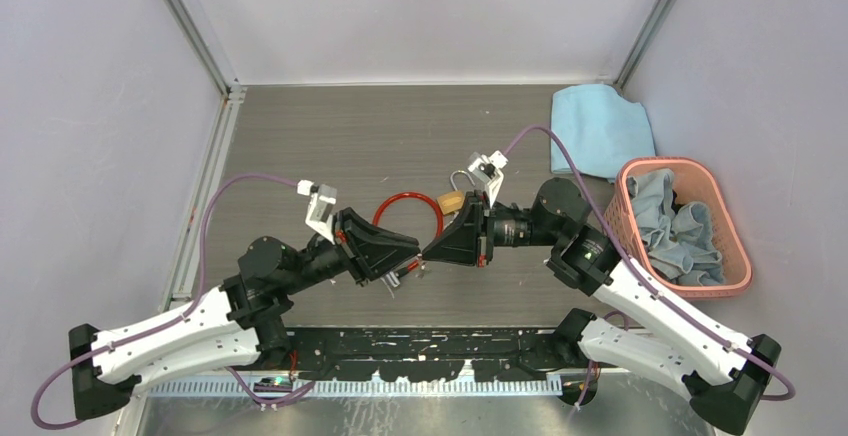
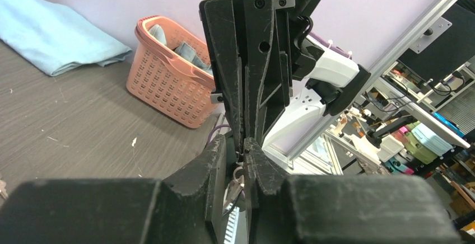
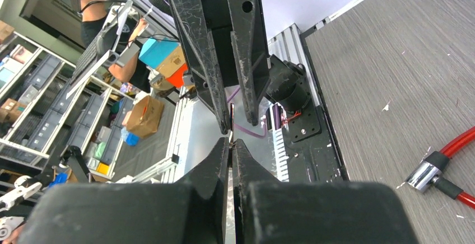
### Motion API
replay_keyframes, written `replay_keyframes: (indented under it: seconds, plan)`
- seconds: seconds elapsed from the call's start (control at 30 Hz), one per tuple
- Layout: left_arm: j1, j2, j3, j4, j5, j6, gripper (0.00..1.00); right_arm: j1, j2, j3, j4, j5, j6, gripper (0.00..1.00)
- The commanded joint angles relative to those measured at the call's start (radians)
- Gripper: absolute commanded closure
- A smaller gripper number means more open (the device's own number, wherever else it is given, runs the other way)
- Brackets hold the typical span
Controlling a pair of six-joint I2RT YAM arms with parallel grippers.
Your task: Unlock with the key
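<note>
My left gripper and my right gripper are meeting tip to tip above the near middle of the grey wood-grain table, each pointing straight at the other. My right gripper is closed. Its fingertips are pinching a thin silvery sliver that is sticking out toward my left side, and it looks like part of the small bunch of thin silvery metal keys. My left fingers are standing only a narrow gap apart, with the bunch's ring and blades sitting in that gap and dangling below it. I cannot tell whether these fingers are pressing on the metal or merely flanking it. From above, the bunch is showing as small bright bits just under my left fingertips, off the table surface.

The red coiled cable lock is lying on the table just beyond my two grippers. Its shiny metal end is resting flat on the surface to one side. The small brass padlock with a steel shackle is sitting beside the red loop, close to my right wrist. A folded light-blue cloth is lying at the far right. Nearer than it, a pink perforated plastic basket is holding grey-blue rags.
</note>
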Motion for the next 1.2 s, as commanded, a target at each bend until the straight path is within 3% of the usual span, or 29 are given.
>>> replay_keyframes:
  seconds: [0.0, 0.4, 0.5, 0.73, 0.77, 0.87, 0.93, 1.07, 1.17]
  plan:
    - [0.003, -0.030, 0.069, -0.058, 0.044, 0.034, 0.83, 0.005, -0.007, 0.053, -0.004, -0.025, -0.035, 0.99]
    - [0.003, -0.020, 0.079, -0.088, 0.117, 0.019, 0.90, 0.005, 0.006, 0.066, 0.019, -0.032, -0.020, 0.99]
    - [0.003, -0.004, 0.072, -0.070, 0.132, 0.017, 0.99, 0.005, 0.007, 0.063, 0.027, -0.030, -0.015, 0.99]
    - [0.004, -0.015, 0.048, -0.056, 0.083, 0.024, 1.00, 0.005, 0.003, 0.060, -0.023, 0.072, -0.045, 0.99]
    - [0.003, -0.022, 0.037, -0.051, 0.070, 0.024, 1.00, 0.004, 0.003, 0.060, -0.034, 0.096, -0.050, 0.95]
    - [0.003, -0.036, 0.014, -0.027, 0.031, 0.026, 1.00, 0.005, 0.007, 0.061, -0.042, 0.144, -0.056, 0.61]
    - [0.004, -0.044, 0.010, -0.019, 0.014, 0.030, 1.00, 0.006, 0.011, 0.060, -0.038, 0.160, -0.056, 0.44]
    - [0.003, -0.054, 0.009, 0.002, -0.019, 0.037, 1.00, 0.006, 0.007, 0.054, -0.013, 0.210, -0.046, 0.30]
    - [0.002, -0.061, 0.007, 0.019, -0.053, 0.040, 1.00, 0.005, -0.008, 0.010, 0.066, 0.253, 0.000, 0.29]
